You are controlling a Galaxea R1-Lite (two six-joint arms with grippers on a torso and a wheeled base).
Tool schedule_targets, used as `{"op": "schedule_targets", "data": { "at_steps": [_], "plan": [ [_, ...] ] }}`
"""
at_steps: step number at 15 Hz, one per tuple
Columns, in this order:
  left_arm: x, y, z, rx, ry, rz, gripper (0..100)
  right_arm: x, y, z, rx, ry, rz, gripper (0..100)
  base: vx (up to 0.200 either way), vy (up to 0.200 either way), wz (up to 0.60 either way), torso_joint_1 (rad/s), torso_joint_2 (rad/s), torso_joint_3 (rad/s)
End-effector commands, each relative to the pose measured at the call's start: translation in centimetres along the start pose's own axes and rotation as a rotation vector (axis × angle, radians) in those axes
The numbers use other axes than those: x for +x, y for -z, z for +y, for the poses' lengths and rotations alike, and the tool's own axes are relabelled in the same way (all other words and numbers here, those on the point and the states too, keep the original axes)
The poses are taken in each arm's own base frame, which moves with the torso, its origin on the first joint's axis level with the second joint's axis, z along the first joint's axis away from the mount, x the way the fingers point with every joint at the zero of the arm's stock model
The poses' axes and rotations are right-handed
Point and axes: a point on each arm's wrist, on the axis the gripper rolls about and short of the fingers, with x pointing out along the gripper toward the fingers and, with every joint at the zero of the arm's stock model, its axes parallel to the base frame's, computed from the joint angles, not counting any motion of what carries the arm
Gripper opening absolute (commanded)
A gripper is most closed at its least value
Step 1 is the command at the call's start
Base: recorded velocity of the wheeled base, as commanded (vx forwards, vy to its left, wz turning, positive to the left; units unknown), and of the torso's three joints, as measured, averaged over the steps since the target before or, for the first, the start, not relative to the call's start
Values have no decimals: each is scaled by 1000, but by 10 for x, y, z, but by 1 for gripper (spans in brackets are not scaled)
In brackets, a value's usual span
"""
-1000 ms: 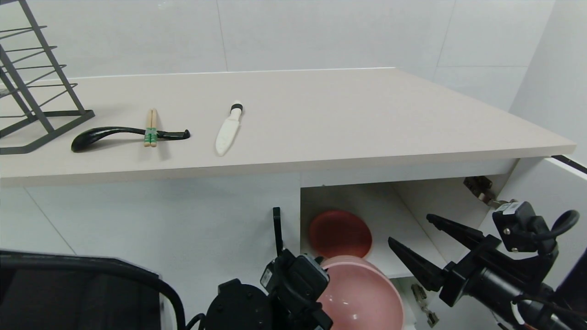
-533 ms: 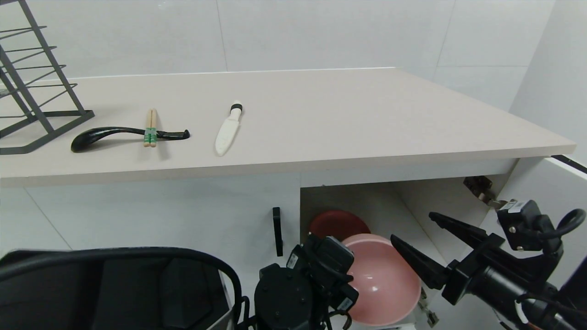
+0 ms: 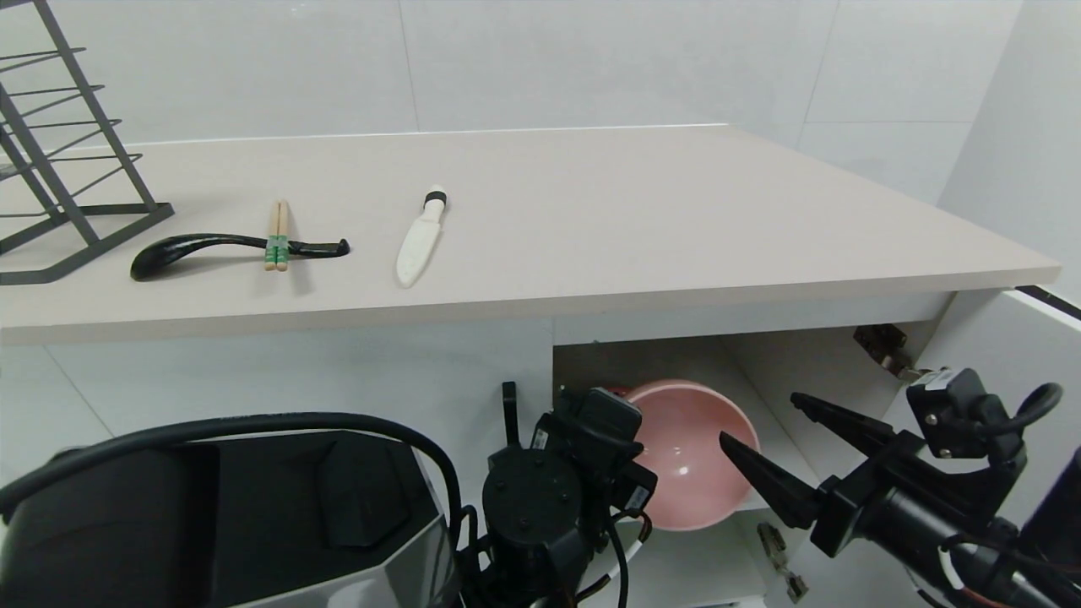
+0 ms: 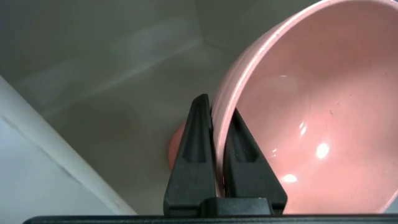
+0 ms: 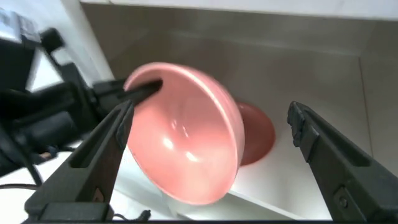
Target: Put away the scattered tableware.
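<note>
1. Pink bowl [image 3: 688,456] hung tilted in the open cabinet [image 3: 811,363] mouth, hollow side facing outward, its rim pinched between the closed fingers [image 4: 198,143] of the left gripper [image 4: 216,109], one finger inside the rim and one outside.
2. The right gripper [image 3: 757,417] hovered just beside the bowl on the robot's right, fingers spread wide and touching nothing.
3. Behind the bowl, a red plate [image 5: 258,134] lay flat on the cabinet shelf [image 5: 298,186].
4. Above, on the bench [image 3: 676,211], lay a white knife [image 3: 420,241], and farther left a pair of chopsticks [image 3: 277,236] resting across a black ladle [image 3: 194,249].
5. A wire rack [image 3: 59,169] stood at the bench's far left.
</note>
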Motion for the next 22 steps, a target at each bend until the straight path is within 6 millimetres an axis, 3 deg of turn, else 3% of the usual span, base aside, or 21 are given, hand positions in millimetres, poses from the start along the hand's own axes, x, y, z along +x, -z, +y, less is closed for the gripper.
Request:
{"op": "schedule_targets", "data": {
  "at_steps": [1,3,6,17,18,22],
  "plan": [
    [0,-2,0,-6,-2,-8,0,6,7,-8,2,41,39,100,0,0,0,0,0,0],
    [-2,-4,-4,-58,-2,-9,0,12,17,-20,9,102,92,100,0,0,0,0,0,0],
    [-2,-4,-4,-69,-15,-6,0,19,26,-21,9,111,139,100,0,0,0,0,0,0],
    [2,-5,-2,-68,-80,-7,0,33,28,-24,25,119,135,100,0,0,0,0,0,0],
    [3,-5,-4,-68,-77,-10,0,33,28,-23,24,116,135,0,0,0,0,0,0,0],
    [7,-1,-14,-70,-64,-15,0,32,29,-12,14,66,143,0,0,0,0,0,0,0]
  ]
}}
